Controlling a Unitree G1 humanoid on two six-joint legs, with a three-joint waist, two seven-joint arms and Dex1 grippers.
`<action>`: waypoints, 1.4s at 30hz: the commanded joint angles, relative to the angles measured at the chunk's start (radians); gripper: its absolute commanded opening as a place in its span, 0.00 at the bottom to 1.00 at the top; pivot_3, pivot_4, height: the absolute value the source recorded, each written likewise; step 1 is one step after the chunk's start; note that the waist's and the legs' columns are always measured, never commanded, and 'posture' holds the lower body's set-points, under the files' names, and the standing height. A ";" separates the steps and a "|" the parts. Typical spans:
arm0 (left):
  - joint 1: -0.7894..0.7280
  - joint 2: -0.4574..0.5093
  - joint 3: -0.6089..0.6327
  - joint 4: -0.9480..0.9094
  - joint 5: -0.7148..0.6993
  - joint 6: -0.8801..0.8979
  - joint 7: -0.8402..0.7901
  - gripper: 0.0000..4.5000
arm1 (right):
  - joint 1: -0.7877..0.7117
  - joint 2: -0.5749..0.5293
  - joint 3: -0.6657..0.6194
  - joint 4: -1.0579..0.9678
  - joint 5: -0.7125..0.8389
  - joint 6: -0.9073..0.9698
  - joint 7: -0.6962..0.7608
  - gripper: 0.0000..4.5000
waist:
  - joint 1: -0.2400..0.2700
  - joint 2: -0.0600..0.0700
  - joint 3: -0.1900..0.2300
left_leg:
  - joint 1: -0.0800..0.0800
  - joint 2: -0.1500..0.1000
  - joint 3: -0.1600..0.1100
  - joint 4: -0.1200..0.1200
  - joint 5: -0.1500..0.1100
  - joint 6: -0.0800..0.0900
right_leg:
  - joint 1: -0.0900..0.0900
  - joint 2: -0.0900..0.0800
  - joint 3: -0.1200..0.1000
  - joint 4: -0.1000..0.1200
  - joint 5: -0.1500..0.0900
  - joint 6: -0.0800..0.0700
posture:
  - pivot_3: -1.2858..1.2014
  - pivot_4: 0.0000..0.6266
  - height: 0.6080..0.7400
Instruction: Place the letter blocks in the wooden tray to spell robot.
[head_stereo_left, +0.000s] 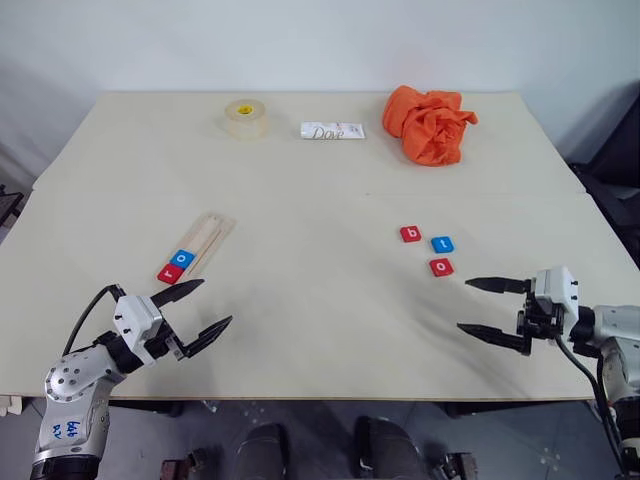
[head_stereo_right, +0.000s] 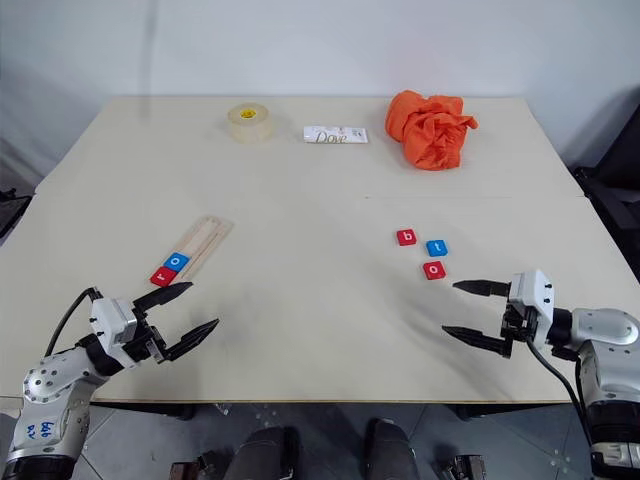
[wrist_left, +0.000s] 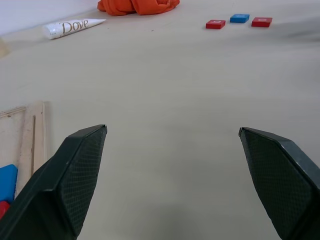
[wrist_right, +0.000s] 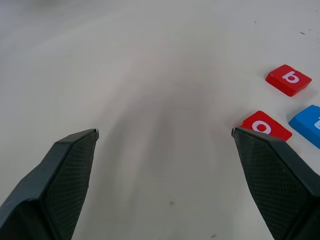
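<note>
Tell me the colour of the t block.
Blue, t block with a white letter; clearest in the left eye view.

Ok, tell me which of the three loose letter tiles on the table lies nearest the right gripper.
The red square "o" tile. It lies closest to the right gripper, in front of the red "b" tile and the blue "t" tile.

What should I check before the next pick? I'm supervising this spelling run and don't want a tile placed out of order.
1. Right gripper open and empty: ok.
2. Left gripper open and empty: ok.
3. Red r and blue o already seated in the wooden tray: ok.
4. Red b, the next letter, lies flat with nothing on it: ok.
5. Blue t and red o lie close to the b; crowding risk: cannot tell.
6. Tray slots beyond the o free: ok.
</note>
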 joint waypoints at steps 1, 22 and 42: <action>0.002 0.004 0.026 -0.042 0.024 -0.002 0.055 1.00 | -0.013 -0.012 -0.005 -0.033 0.011 0.011 -0.010 0.99 | 0.000 0.000 0.000 | 0.000 0.000 0.000 0.000 0.000 0.000 | 0.000 0.000 0.000 0.000 0.000 0.000 | 0.52 0.24 1.00; 0.215 0.061 0.265 -0.270 -0.024 0.370 0.321 1.00 | -0.218 0.055 0.096 0.030 -0.009 0.029 -0.010 0.99 | 0.005 0.000 0.000 | 0.000 0.000 0.000 0.000 -0.001 0.000 | -0.001 0.000 0.001 0.000 0.000 -0.001 | 0.52 0.24 1.00; -0.251 0.129 0.041 0.106 0.092 0.596 0.343 1.00 | -0.180 0.052 0.106 -0.034 0.007 0.059 0.001 0.99 | -0.002 0.000 0.000 | 0.000 0.000 0.002 0.000 0.001 -0.003 | -0.002 0.001 0.002 0.004 -0.001 -0.001 | 0.52 0.24 1.00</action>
